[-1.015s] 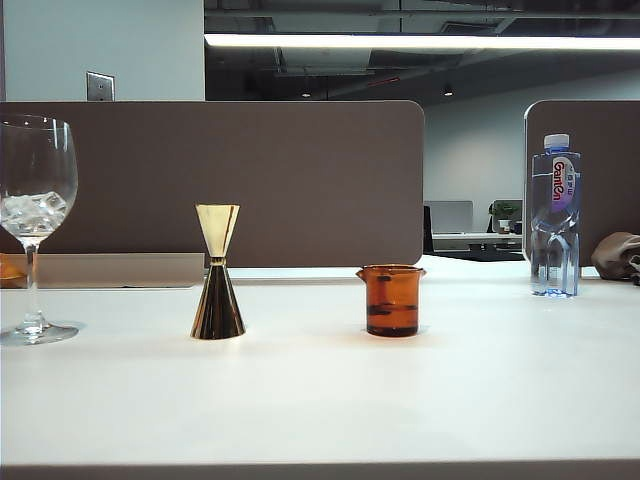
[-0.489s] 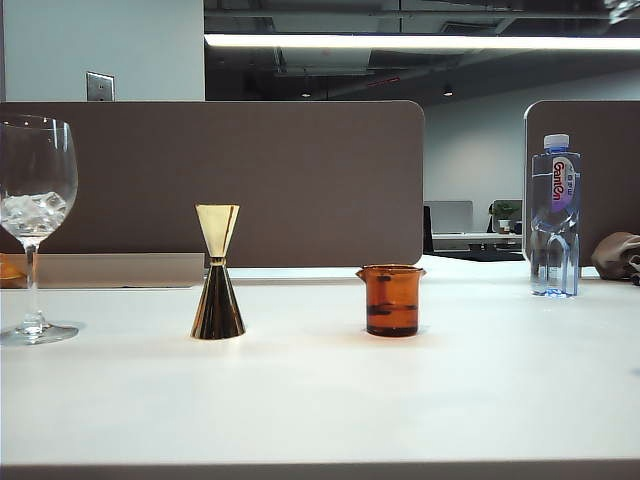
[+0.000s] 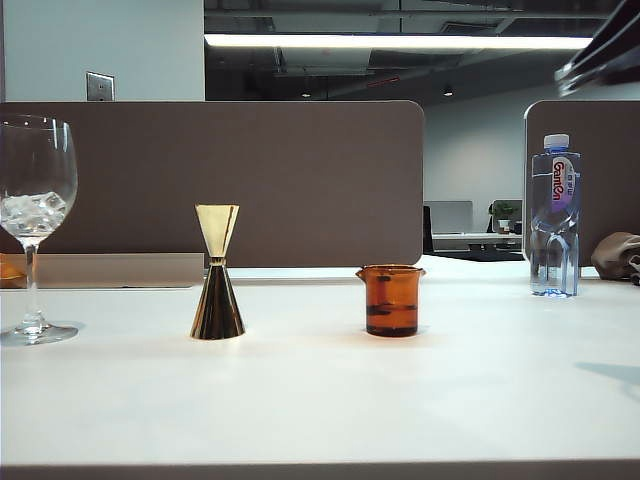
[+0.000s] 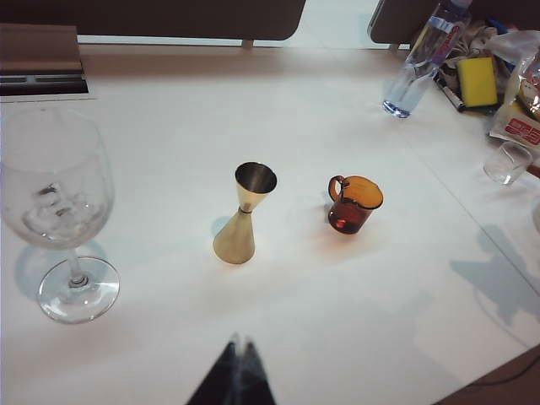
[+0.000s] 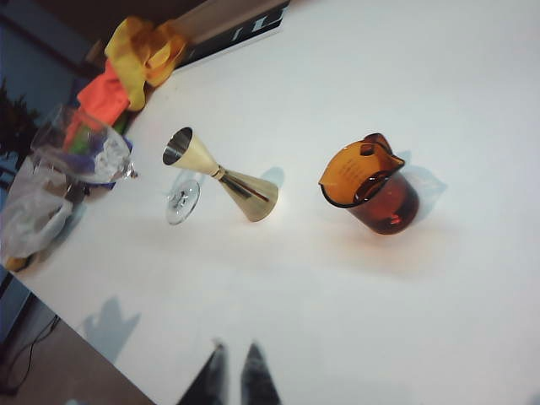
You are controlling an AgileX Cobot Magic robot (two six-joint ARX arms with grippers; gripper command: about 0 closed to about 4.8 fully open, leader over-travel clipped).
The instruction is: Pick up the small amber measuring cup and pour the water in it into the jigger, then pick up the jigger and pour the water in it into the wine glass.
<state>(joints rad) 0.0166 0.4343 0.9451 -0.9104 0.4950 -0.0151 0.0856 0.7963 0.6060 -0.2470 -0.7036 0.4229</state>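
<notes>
Exterior view: small amber measuring cup upright on table, untouched, right of centre. Jigger upright just left of it, apart; wine glass at far left, ice-like lumps in bowl. Change: dark arm now intrudes at upper right corner, absent a second ago (likely approach toward cup). Right gripper hangs high above table, well right of cup, fingertips nearly together, empty. Left gripper closed, empty, hovering nearer jigger. Bottle stands behind at right.

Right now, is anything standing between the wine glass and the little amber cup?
Yes, the gold jigger stands between the wine glass and the amber cup, clearest in the exterior view.
</notes>
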